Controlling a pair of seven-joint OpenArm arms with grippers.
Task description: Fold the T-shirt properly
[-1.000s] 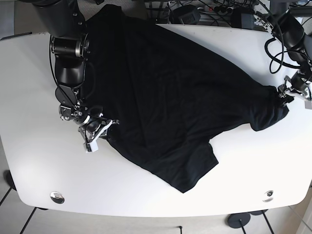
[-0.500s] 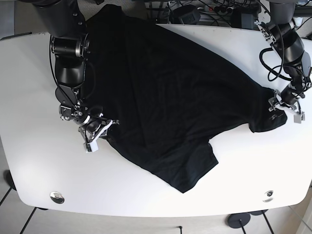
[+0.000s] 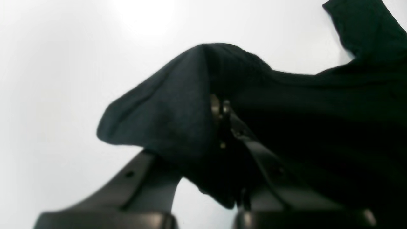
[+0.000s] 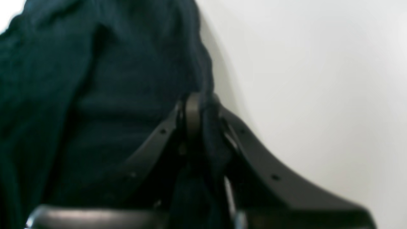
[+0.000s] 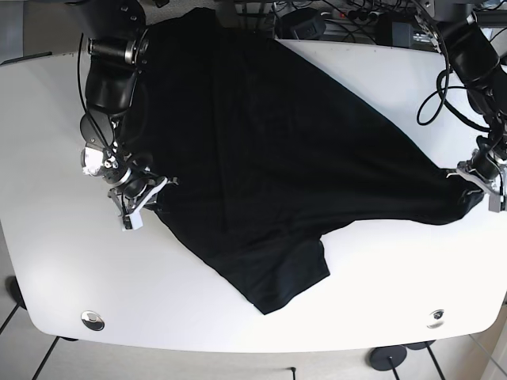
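A black T-shirt [image 5: 269, 150] lies spread across the white table [image 5: 380, 293], running from the far left to the right edge. My right gripper [image 5: 141, 199] is at the shirt's left edge and is shut on a fold of its fabric; in the right wrist view the gripper [image 4: 203, 108] pinches the cloth [image 4: 95, 95]. My left gripper [image 5: 474, 180] is at the shirt's right tip and is shut on it; in the left wrist view the gripper [image 3: 219, 108] holds a bunched corner of the shirt [image 3: 178, 108] a little above the table.
Cables and black equipment [image 5: 333, 20] lie beyond the table's far edge. Two round metal fittings [image 5: 93, 320] sit near the table's front edge. The shirt's lower flap [image 5: 277, 277] lies toward the table's front middle.
The shirt has been pulled out wider. My left gripper moved right and toward the front with the shirt's tip. My right gripper moved left and away with its edge. The lower flap shifted left.
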